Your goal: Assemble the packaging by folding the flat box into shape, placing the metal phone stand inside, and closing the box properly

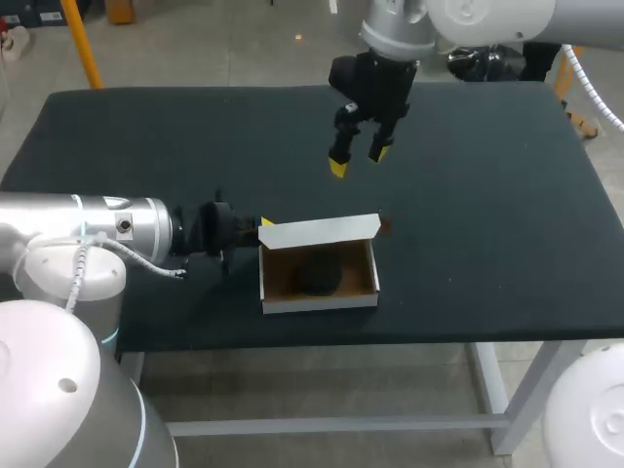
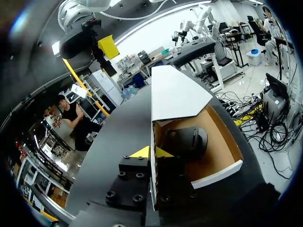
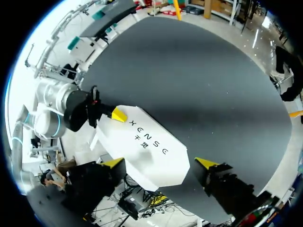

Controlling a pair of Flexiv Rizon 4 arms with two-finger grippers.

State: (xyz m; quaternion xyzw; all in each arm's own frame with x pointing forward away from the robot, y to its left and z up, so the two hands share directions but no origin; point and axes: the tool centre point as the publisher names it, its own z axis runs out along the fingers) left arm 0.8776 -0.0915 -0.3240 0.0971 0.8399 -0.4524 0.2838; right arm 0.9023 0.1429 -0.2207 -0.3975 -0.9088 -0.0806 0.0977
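The left arm (image 1: 88, 229) comes in from the left, low over the dark table (image 1: 487, 224) and nearly level with it. At its end, the left gripper (image 2: 152, 152) is clamped on the left end of the back wall of the box (image 1: 320, 301). In the left wrist view, one yellow tip sits outside the white wall and the other just inside it, with the thin wall pinched between them.

The box rests on the table near the front edge, a little left of the middle. It is already folded into a shallow tray, white outside and brown inside. Its lid (image 1: 320, 231) is open and stands up from the back wall, showing its white face. The phone stand (image 1: 318, 275), a dark rounded piece, lies on the brown floor of the box, slightly left of centre and clear of the front wall.

Further right and toward the back of the table, the right gripper (image 1: 359, 159) hangs from the right arm (image 1: 487, 19), which comes in from the upper right corner. It points down above and behind the lid, touching nothing. Its two yellow-tipped fingers are spread wide apart with nothing between them.
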